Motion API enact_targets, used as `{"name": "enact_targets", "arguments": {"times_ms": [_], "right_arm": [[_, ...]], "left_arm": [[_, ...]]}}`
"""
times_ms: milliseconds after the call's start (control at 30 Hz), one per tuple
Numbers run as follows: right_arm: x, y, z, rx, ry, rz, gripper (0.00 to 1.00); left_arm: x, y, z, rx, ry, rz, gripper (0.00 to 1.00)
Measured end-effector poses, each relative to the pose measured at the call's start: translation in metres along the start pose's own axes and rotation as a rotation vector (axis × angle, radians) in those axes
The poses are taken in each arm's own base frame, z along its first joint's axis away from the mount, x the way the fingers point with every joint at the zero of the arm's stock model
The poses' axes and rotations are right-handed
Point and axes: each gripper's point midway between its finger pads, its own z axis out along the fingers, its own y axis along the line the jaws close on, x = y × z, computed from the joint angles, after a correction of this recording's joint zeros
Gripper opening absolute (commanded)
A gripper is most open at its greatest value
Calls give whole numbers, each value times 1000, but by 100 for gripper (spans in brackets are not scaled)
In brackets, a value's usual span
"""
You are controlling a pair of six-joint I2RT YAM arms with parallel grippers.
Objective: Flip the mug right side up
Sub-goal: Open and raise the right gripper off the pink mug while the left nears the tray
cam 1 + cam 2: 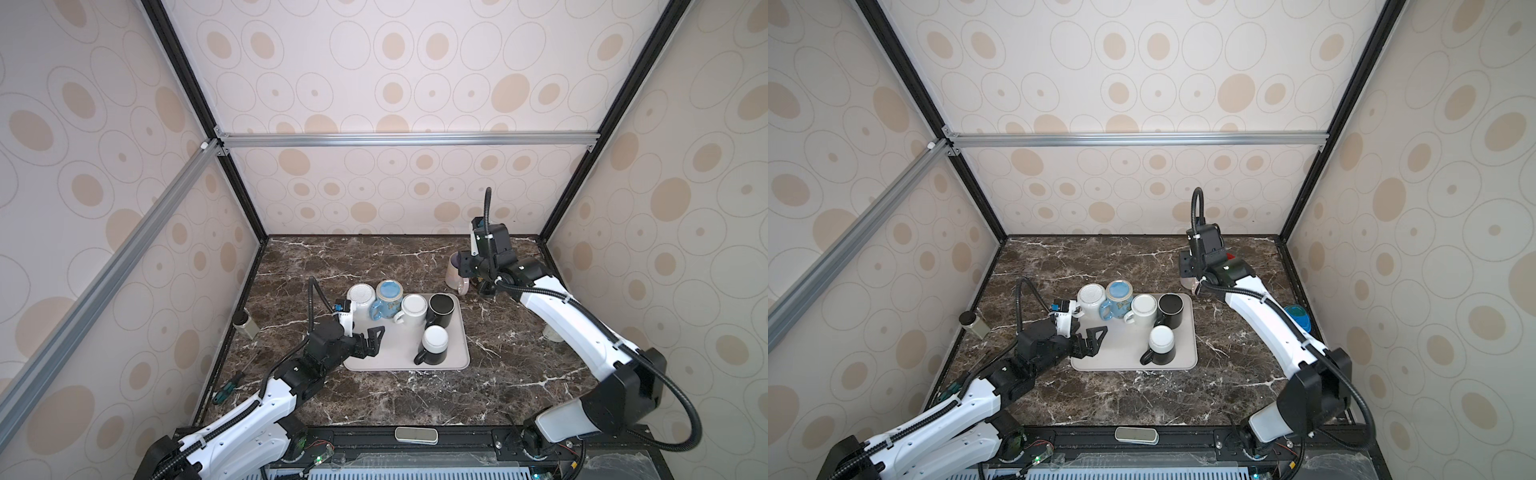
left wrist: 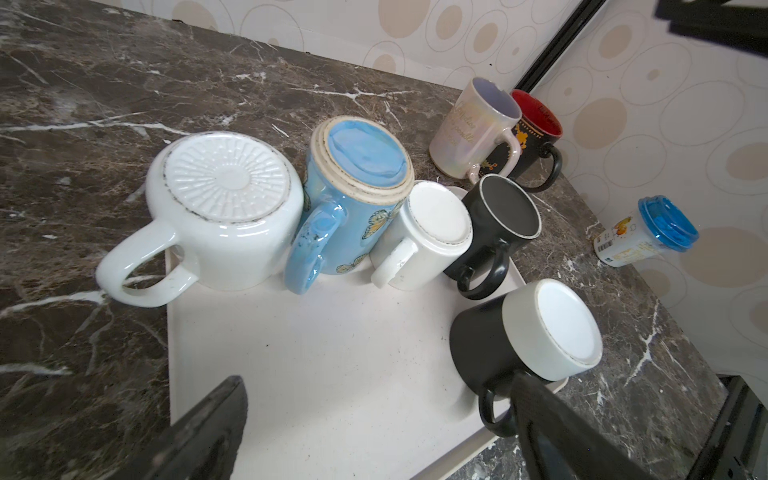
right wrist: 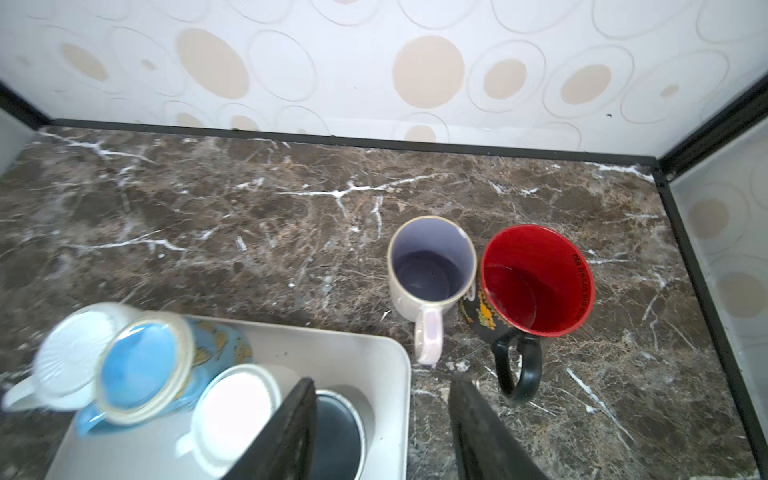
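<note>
The right hand point(image 3: 382, 386) hovers with its jaws apart and empty. Just ahead of it the pearly mug point(image 3: 432, 270) stands upright on the bench point(image 3: 249, 199), close beside a red-lined black mug point(image 3: 536, 278). The left hand point(image 2: 378, 380), spread wide, hangs over the tray point(image 2: 332, 353), with upside-down mugs point(image 2: 224, 183) ahead of it.

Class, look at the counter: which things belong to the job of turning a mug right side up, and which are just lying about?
Job: tray; ribbed white mug, blue mug, small white mug, black mug, black-and-white mug; pearly mug and red-lined mug, already upright.
Lying about: jar, screwdriver, blue-lidded cup.
</note>
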Motion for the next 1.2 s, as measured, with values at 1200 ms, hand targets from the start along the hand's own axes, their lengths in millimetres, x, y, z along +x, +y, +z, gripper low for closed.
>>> {"name": "enact_targets", "arguments": {"times_ms": [1200], "right_arm": [[74, 41, -19, -74, 76, -103, 48]], "left_arm": [[-44, 90, 67, -304, 191, 109, 75]]}}
